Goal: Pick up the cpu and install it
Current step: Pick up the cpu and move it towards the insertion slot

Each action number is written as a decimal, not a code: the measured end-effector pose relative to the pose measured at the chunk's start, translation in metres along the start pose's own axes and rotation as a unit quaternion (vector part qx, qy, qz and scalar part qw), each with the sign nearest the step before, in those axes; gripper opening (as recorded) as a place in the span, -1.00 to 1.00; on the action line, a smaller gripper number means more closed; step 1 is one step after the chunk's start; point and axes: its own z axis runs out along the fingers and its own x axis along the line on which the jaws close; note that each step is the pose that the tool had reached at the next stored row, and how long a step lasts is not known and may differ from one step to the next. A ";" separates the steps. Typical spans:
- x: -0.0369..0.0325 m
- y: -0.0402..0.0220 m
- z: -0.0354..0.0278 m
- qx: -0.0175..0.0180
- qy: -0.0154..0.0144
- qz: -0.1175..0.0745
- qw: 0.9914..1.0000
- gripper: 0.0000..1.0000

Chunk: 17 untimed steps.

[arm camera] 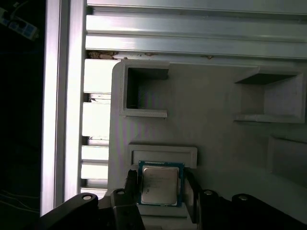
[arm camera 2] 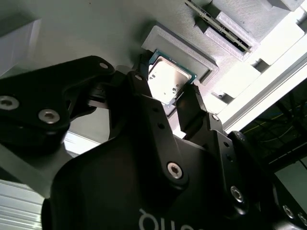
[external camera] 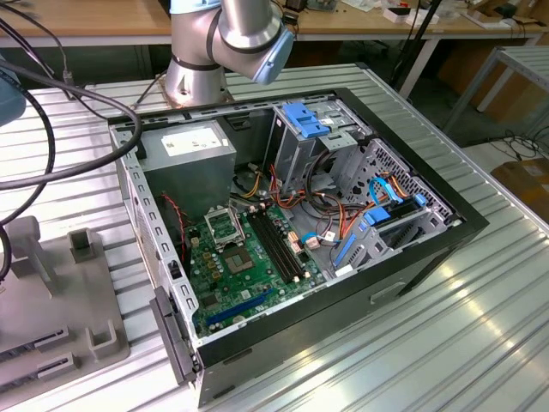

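Note:
The cpu (arm camera: 160, 186) (arm camera 2: 168, 79) is a small square chip with a silver-grey metal face and a green rim. In both wrist views it sits between the two black fingers of my gripper (arm camera: 161, 188) (arm camera 2: 166, 90), which are closing on its opposite edges. It is on a raised grey pedestal (arm camera: 163, 154) on the light grey fixture tray (arm camera: 216, 139). In the exterior view the open metal-framed socket (external camera: 225, 227) lies on the green motherboard (external camera: 232, 275) inside the case.
The open computer case (external camera: 292, 232) holds a grey power-supply box (external camera: 190, 159), black memory slots (external camera: 279, 245), drive cages and loose cables. The grey fixture tray (external camera: 51, 300) with upright blocks lies at the exterior view's left. The arm's base (external camera: 202, 69) stands behind the case.

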 end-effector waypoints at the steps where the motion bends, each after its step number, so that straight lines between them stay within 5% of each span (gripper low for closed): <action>1: 0.0000 0.0000 0.0000 0.000 0.000 0.000 1.000 -0.06; 17: 0.0001 0.0002 -0.0055 0.000 0.000 0.000 1.000 -0.09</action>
